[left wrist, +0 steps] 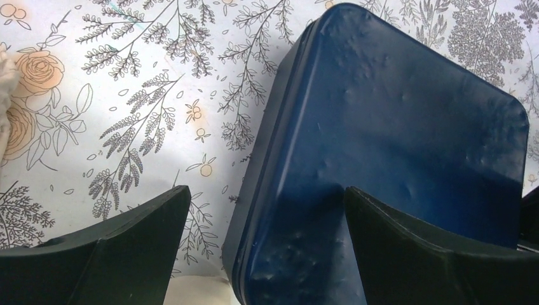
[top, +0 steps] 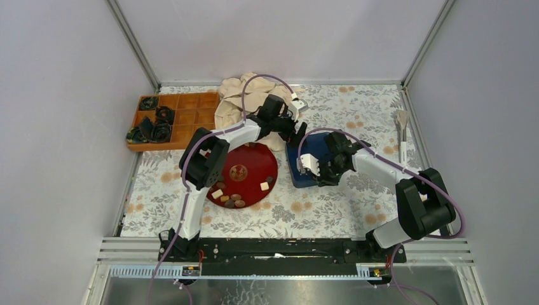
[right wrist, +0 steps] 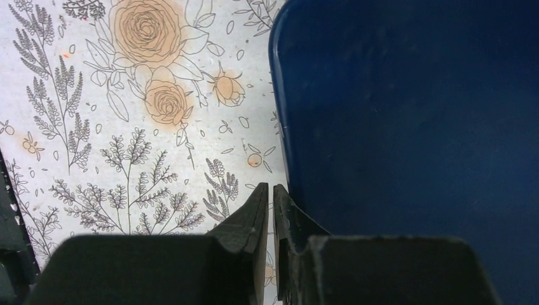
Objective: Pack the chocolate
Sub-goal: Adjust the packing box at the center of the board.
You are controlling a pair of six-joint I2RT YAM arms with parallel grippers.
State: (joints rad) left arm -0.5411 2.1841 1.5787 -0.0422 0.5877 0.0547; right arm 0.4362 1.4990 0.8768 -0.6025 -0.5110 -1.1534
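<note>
Chocolate pieces (top: 232,198) lie on the red plate (top: 245,159) toward the counter's near edge.
Your left hand (left wrist: 266,189) hangs wide apart over the blue tin (left wrist: 394,127) mid-counter; your right hand (right wrist: 271,187) is shut and empty at its rim.

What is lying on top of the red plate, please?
Small chocolate pieces, brown and cream, lie on the red plate's near side. The left arm covers its left edge, so anything there is hidden.
</note>
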